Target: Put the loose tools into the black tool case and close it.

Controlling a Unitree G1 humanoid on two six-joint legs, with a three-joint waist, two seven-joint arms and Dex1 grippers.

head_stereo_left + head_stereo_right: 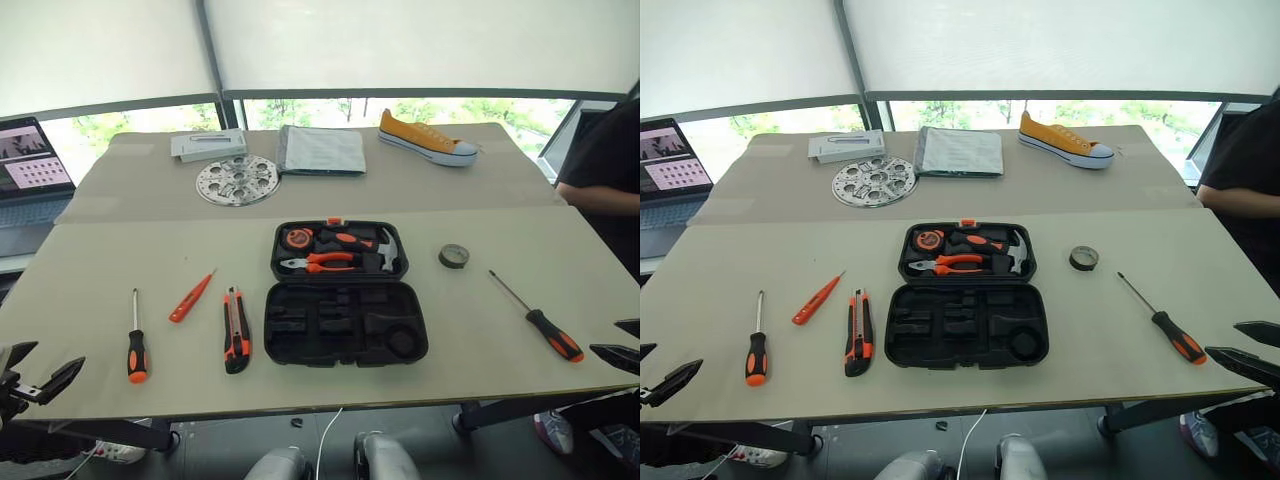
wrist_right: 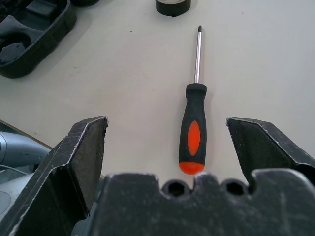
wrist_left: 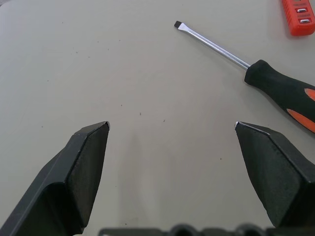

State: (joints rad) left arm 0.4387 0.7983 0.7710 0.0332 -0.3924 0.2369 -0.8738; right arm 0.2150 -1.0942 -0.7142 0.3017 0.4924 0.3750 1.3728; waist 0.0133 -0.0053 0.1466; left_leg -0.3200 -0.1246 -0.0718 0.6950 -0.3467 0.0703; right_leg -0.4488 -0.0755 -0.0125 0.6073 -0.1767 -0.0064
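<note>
Black tool case (image 1: pixel 345 292) lies open at the middle of the surface (image 1: pixel 150 235), lid half away from the robot holding a hammer (image 1: pixel 385 250), orange-handled pliers (image 1: pixel 322 263) and a tape measure (image 1: pixel 297 238); the near half's moulded slots are empty. Left of the case, side by side: utility knife (image 1: pixel 236 330) just beside it, then the thin orange tester screwdriver (image 1: pixel 190 297) lying at a slant, then a flat-blade screwdriver (image 1: pixel 136 340) with its handle toward the robot. Right of the case: small dark tape roll (image 1: pixel 454 256), and further right a cross-head screwdriver (image 1: pixel 540 320) lying diagonally, handle nearest the edge. Left hand (image 1: pixel 30 375) hovers over the near left corner, fingers spread wide, holding nothing. Right hand (image 2: pixel 167 130) hovers at the near right edge, fingers equally wide, empty, the cross-head screwdriver's handle lying between them on the surface below.
</note>
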